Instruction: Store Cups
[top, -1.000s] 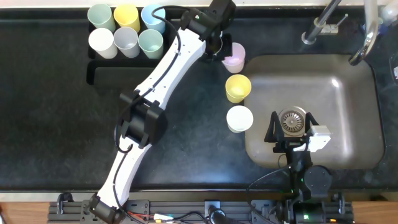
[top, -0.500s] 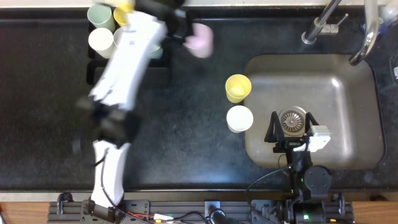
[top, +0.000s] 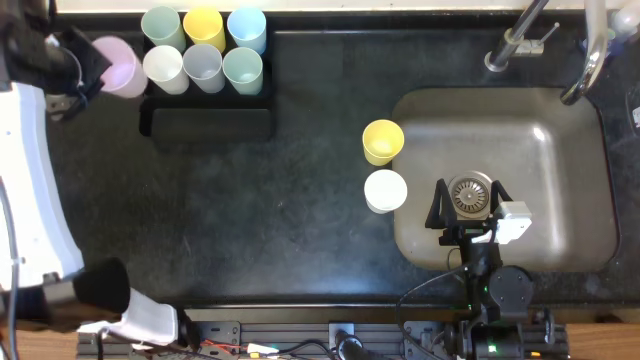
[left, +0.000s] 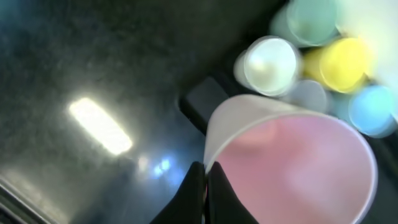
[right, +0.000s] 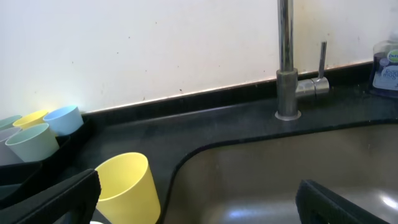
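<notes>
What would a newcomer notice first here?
The pink cup, pinched at its rim by the left gripper, is held at the counter's far left near the black rack holding six cups. Next, a yellow cup and a white cup stand at the sink's left edge.

Rack (top: 205, 125) front free; rear rows full w/ 6 cups (top: 204, 64).

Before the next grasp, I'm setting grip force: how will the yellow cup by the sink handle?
The yellow cup looks thin-walled and empty, so probably light. It narrows toward its base, so a high push may tip it. Tipped, it could roll into the sink.
</notes>
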